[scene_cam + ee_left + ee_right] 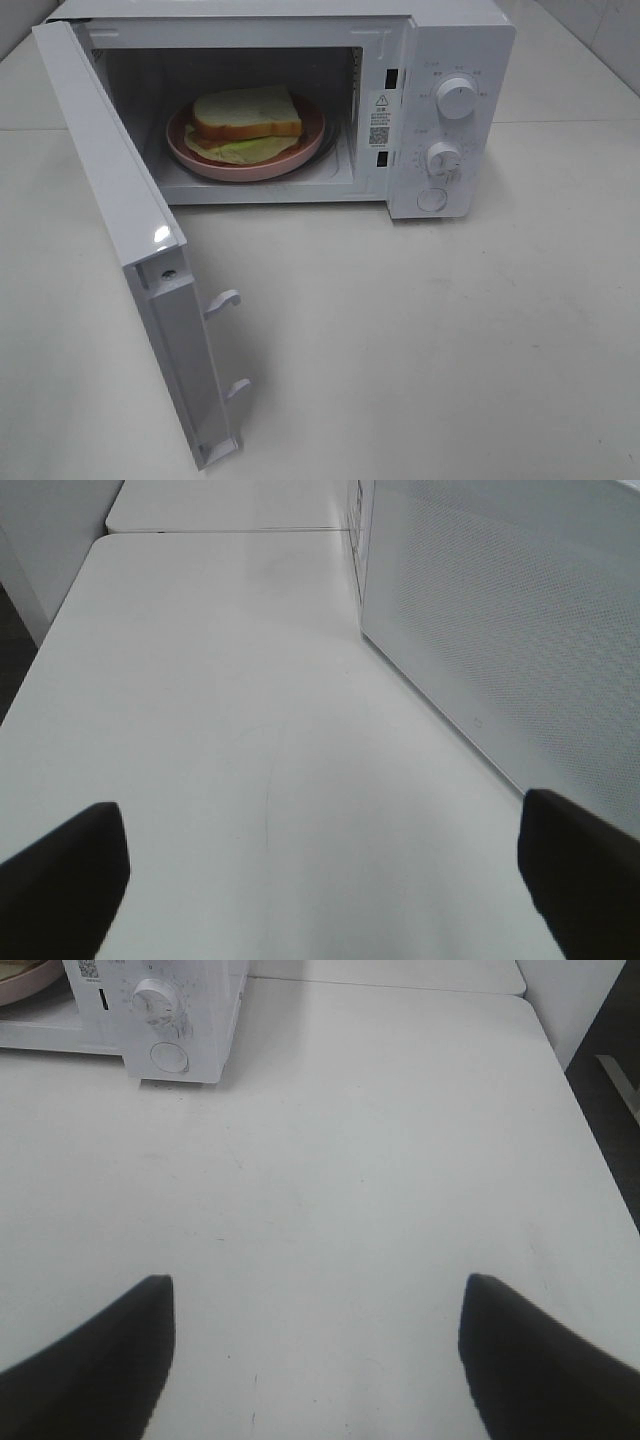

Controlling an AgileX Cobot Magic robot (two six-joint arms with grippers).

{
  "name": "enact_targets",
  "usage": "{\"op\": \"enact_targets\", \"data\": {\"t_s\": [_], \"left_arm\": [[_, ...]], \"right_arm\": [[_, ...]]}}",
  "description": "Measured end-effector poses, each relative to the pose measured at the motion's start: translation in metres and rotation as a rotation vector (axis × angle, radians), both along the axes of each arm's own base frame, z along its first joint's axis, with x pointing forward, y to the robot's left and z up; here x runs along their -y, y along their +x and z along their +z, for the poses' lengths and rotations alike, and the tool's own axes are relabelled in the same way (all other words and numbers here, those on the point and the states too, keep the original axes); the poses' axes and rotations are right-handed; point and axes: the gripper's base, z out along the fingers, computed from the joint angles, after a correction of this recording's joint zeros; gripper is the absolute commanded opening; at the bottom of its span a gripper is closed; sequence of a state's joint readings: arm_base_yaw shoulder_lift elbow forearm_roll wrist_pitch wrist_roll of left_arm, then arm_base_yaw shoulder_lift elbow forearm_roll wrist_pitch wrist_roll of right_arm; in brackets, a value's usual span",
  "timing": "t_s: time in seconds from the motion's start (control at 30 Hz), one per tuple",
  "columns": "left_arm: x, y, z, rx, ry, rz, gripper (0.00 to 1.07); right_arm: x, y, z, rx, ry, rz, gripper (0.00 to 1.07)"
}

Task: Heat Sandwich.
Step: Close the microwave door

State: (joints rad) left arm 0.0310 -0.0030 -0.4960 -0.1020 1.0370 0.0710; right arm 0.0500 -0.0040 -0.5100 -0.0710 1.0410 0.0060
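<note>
Sandwich [246,113] sits inside the microwave [440,40], white bread on top, green lettuce spilling out underneath. It rests on the pink plate [200,158], which lies flat on the floor of the microwave's cavity, roughly in the middle. The sandwich covers the centre of the plate and leaves the rim showing all round.

Door [120,220] is swung wide, hinged on the microwave's left side and standing out towards the camera. Two white latch hooks [222,300] jut from its free edge, one above the other. On the microwave's right-hand panel there are two dials: upper dial [457,97], lower dial [443,158], and a round button [432,199] just beneath them. A sticker with a code sits on the frame between cavity and panel.

Everything stands on a white table [420,340].

Neither arm shows in the high view. The left gripper [320,815] hangs over the table on the outer side of the microwave's door, whose dotted face runs past it; its dark fingers are spread right out with nothing between them. The right gripper [318,1290] hovers over the table in front of the microwave's control panel, well apart from it, fingers parted and gripping nothing.
</note>
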Motion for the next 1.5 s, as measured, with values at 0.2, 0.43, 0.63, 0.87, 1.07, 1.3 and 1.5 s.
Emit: {"op": "enact_targets", "data": {"t_s": [0.2, 0.43, 0.63, 0.87, 1.07, 1.3, 1.5], "left_arm": [[0.0, 0.0, 0.0, 0.0, 0.0, 0.0, 1.01], [0.0, 0.0, 0.0, 0.0, 0.0, 0.0, 1.01], [0.0, 0.0, 0.0, 0.0, 0.0, 0.0, 1.01], [0.0, 0.0, 0.0, 0.0, 0.0, 0.0, 1.01], [0.0, 0.0, 0.0, 0.0, 0.0, 0.0, 1.01], [0.0, 0.0, 0.0, 0.0, -0.001, 0.0, 1.01], [0.0, 0.0, 0.0, 0.0, -0.003, 0.001, 1.01]], "right_arm": [[0.0, 0.0, 0.0, 0.0, 0.0, 0.0, 0.76], [0.0, 0.0, 0.0, 0.0, 0.0, 0.0, 0.76], [0.0, 0.0, 0.0, 0.0, 0.001, -0.001, 0.76], [0.0, 0.0, 0.0, 0.0, 0.001, -0.001, 0.76], [0.0, 0.0, 0.0, 0.0, 0.001, -0.001, 0.76], [0.0, 0.0, 0.0, 0.0, 0.001, -0.001, 0.76], [0.0, 0.0, 0.0, 0.0, 0.001, -0.001, 0.76]]}}
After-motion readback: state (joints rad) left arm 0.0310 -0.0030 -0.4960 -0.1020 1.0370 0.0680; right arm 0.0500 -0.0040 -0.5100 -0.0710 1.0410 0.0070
